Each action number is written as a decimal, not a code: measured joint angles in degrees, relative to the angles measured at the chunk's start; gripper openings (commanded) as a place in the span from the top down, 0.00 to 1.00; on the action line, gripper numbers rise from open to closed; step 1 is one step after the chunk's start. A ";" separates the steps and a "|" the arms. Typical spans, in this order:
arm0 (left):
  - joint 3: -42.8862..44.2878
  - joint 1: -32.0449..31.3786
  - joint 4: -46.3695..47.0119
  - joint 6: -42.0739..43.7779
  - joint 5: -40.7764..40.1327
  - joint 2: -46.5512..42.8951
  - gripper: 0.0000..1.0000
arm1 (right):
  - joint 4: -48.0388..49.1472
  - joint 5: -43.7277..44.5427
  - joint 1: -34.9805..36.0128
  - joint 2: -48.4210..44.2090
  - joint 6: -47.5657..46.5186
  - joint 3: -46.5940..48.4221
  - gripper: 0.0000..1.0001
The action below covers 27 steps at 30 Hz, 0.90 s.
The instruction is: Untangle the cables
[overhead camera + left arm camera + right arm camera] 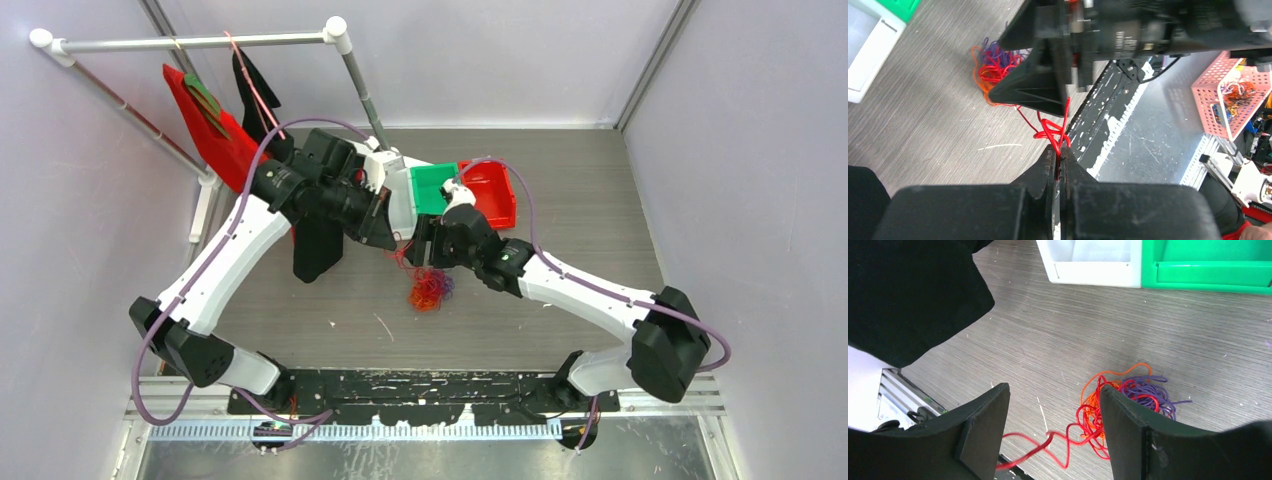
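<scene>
**RED STRAND PINCHED BESIDE TANGLE AT MID-DESK**

Catches the left gripper [1060, 152] pressed together on a single red strand [1050, 132], looped right at the fingertips. Follows that strand down to the cables [430, 290], a wiry clump of red, orange and purple lying near the middle of the desk [600, 200], somewhat toward the near edge. Finds the right gripper [1053, 390] spread wide beside the clump, with nothing between its fingers [983, 432] and the red strand running across the wood below them. Puts both grippers close together just on the far side of the tangle in the top view. Sets a white bin [1093, 271], a green bin [1208, 270] and a red bin [495, 195] side by side beyond the grippers, toward the far edge. Shows a black cloth [318, 250] beside the left arm [230, 250], left of the tangle. Shows, too, a red garment [215, 140] and a black garment [255, 90] hanging from a white rail [200, 42] at the far left corner. Takes in a pink basket [1233, 95] past the near edge in the left wrist view.
</scene>
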 measured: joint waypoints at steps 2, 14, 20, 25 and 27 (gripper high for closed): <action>1.81 0.00 -0.98 0.13 1.05 -0.07 1.00 | 0.76 0.24 -0.04 1.05 0.24 -0.02 0.27; 8.66 0.00 -5.53 2.40 0.52 -0.31 1.00 | 0.04 0.55 -0.07 -2.71 2.69 -6.82 0.22; 8.39 0.00 -5.44 3.19 -1.70 -0.35 1.00 | -2.01 2.14 -0.11 -15.45 2.45 -9.07 0.19; 8.76 0.00 -5.46 3.21 -3.04 -0.37 1.00 | 2.32 -0.90 -0.07 -18.56 1.31 -12.85 0.19; 9.79 0.00 -5.51 3.21 -3.39 -0.35 1.00 | 5.03 -2.56 0.20 -18.64 0.11 -15.37 0.19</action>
